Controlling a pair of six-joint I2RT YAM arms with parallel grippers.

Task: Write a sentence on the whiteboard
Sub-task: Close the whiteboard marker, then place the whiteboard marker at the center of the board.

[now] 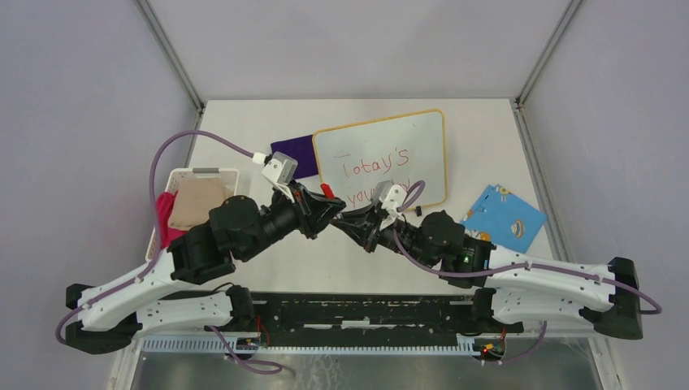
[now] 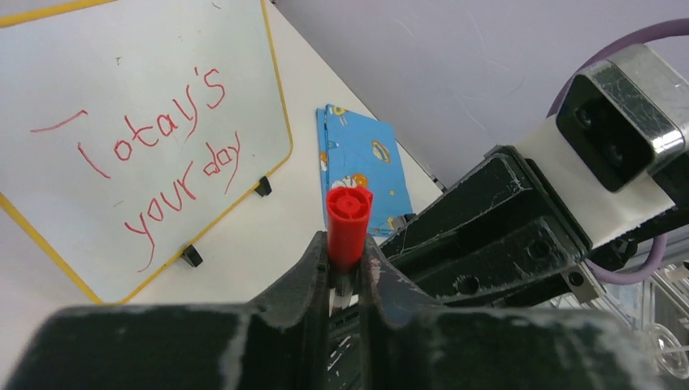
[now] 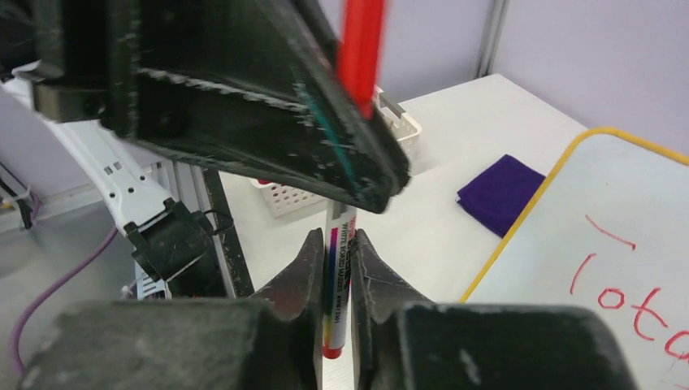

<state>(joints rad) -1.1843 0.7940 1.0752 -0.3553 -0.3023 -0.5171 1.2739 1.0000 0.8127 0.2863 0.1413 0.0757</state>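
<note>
The whiteboard [image 1: 422, 138] lies at the table's back centre, its yellow frame tilted. The sentence [image 1: 375, 165] is in thin red marker, two lines; in the left wrist view the sentence [image 2: 154, 138] reads "Totay's your day". Both grippers meet just in front of the board. My left gripper [image 1: 337, 210] [image 2: 347, 244] is shut on the marker's red cap [image 2: 349, 219]. My right gripper [image 1: 357, 223] [image 3: 335, 240] is shut on the white marker barrel [image 3: 337, 276], which stands upright under the left fingers [image 3: 268, 114]. Whether the cap is fully seated is hidden.
A purple cloth [image 1: 294, 154] lies left of the board. A white basket [image 1: 231, 175] holding folded cloths sits at the table's left edge. A blue patterned cloth [image 1: 504, 218] lies at the right. The board's black feet [image 2: 192, 256] face the arms.
</note>
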